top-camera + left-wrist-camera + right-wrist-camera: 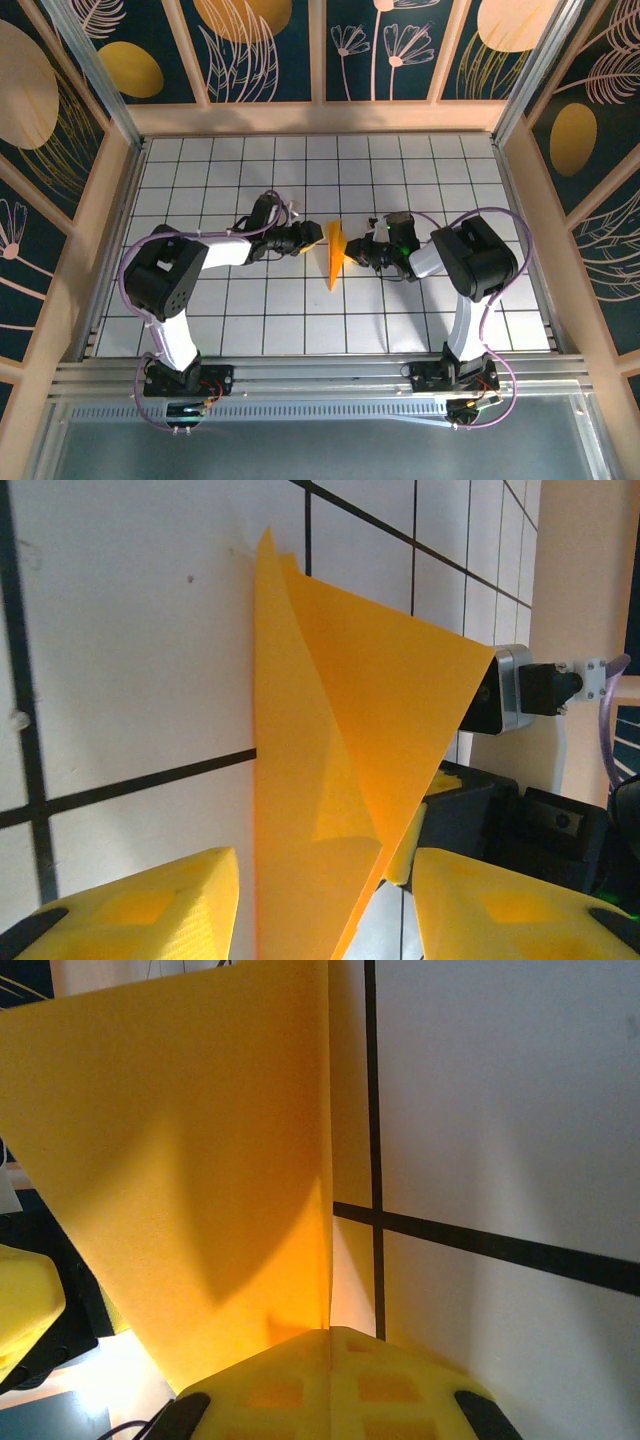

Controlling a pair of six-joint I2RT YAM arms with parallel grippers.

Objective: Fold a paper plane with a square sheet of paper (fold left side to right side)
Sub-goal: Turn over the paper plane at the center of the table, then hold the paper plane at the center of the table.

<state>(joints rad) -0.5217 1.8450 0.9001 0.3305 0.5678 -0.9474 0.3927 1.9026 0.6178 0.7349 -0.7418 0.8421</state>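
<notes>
The square sheet of paper, orange-yellow and folded into a narrow pointed paper plane shape, lies at the middle of the tiled table with its tip toward the near edge. One flap stands up off the table. My left gripper comes in from the left, open, and its yellow fingers straddle the paper's far part without pinching it. My right gripper meets the paper from the right. Its jaws are shut on the edge of the raised flap.
The white tiled table has black grid lines and is bordered by wooden rails and patterned dark walls. An aluminium rail carrying both arm bases runs along the near edge. Purple cables loop from each arm.
</notes>
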